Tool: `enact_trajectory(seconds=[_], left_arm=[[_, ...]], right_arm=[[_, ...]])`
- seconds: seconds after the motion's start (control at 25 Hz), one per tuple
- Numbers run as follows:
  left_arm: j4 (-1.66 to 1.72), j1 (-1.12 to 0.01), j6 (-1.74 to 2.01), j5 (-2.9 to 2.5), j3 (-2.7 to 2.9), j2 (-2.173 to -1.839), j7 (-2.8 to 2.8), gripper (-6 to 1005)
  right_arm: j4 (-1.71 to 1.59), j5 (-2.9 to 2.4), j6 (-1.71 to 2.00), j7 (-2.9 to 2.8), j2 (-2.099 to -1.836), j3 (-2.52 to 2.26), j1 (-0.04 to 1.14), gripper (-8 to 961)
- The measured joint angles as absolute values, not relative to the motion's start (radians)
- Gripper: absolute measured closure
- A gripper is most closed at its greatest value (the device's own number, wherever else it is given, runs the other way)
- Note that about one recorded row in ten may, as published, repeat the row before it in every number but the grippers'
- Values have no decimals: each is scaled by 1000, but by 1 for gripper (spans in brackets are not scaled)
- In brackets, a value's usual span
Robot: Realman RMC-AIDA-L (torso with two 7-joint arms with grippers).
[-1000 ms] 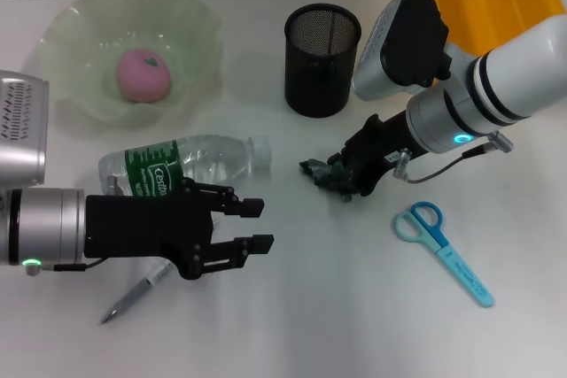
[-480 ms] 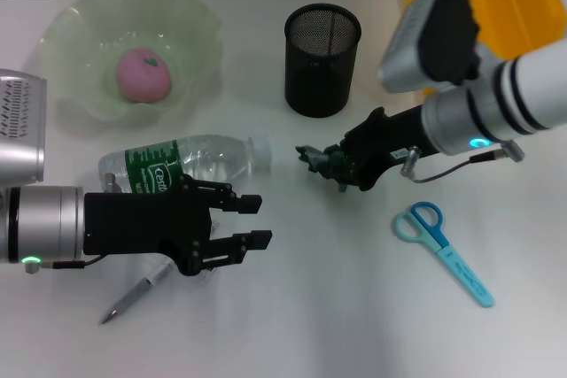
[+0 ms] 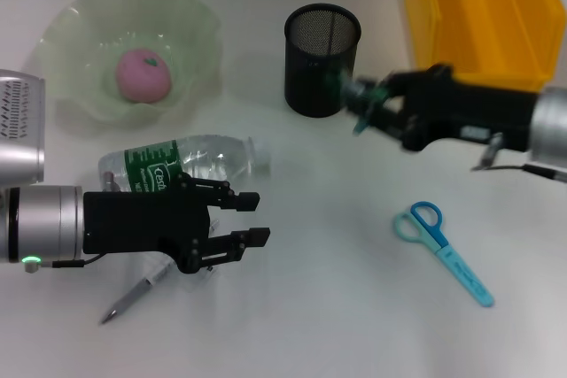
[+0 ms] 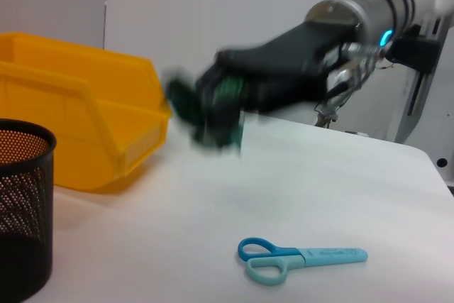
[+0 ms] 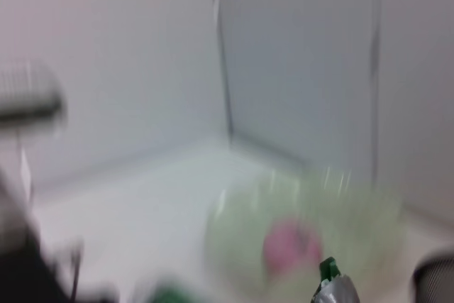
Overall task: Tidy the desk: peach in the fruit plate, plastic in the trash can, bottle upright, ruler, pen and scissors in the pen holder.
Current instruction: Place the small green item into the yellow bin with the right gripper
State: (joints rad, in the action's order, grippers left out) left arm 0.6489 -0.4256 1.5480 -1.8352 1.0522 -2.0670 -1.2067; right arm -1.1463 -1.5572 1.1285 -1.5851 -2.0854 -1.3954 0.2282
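In the head view, the right gripper (image 3: 359, 105) is closed on a green plastic scrap (image 3: 353, 104), held above the table beside the pen holder (image 3: 322, 59), near the yellow bin (image 3: 478, 15). The left gripper (image 3: 250, 219) is open over the pen (image 3: 137, 291), next to the lying bottle (image 3: 182, 164). The peach (image 3: 143, 75) is in the fruit plate (image 3: 80, 33). The left wrist view shows the scissors (image 4: 301, 259) flat on the table. The right wrist view is blurred.

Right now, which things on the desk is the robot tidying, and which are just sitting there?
Being tidied: plastic scrap in the right gripper.
Just there: bottle, pen, scissors, pen holder, peach in fruit plate, yellow bin.
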Motion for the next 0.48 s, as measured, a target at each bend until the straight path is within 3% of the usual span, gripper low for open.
enact_trajectory(seconds=[0.48], left_arm=[[649,-434,1526,-1835,1052,-2070,-1206,546]], right_arm=[[-704,-1066,1344,-1013,-2085,-1079,208,766]])
